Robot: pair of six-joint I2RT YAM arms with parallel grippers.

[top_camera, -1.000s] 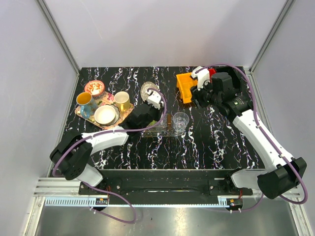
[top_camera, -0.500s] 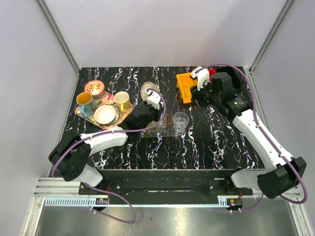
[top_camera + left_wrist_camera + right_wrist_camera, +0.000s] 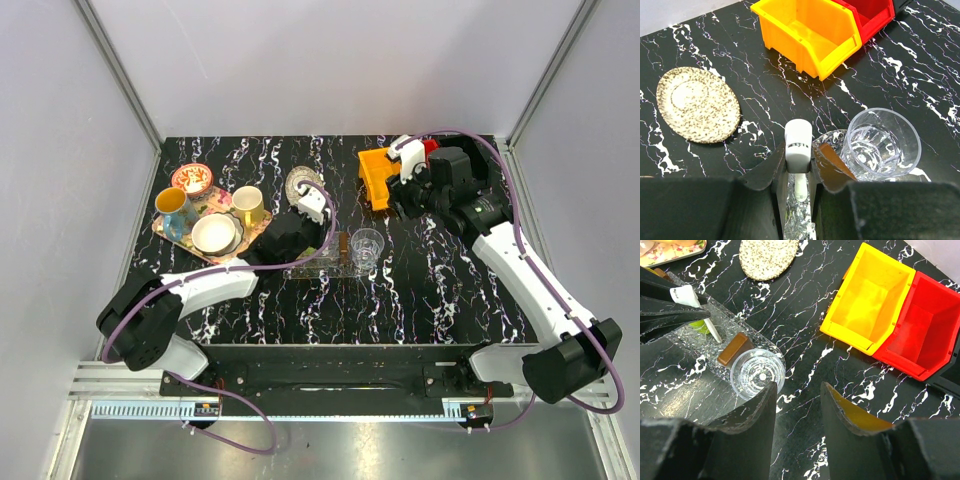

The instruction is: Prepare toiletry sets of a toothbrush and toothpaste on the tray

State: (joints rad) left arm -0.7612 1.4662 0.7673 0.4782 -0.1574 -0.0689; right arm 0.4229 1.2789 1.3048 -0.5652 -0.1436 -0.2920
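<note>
L gripper [image 3: 798, 154] was clamped on the toothbrush [image 3: 798, 140] by its wide end. The shaft hung down over the tray [image 3: 690, 344], beside the green toothpaste [image 3: 701, 328]. The orange tube [image 3: 734, 349] lay nearer the glass [image 3: 758, 374]. Couldn't tell whether the tip touched the tray yet. To do it well: lower slowly, lay brush flat alongside a tube, keep off the glass, then let go. R gripper [image 3: 798, 387] hung w/ jaws apart, empty.
</note>
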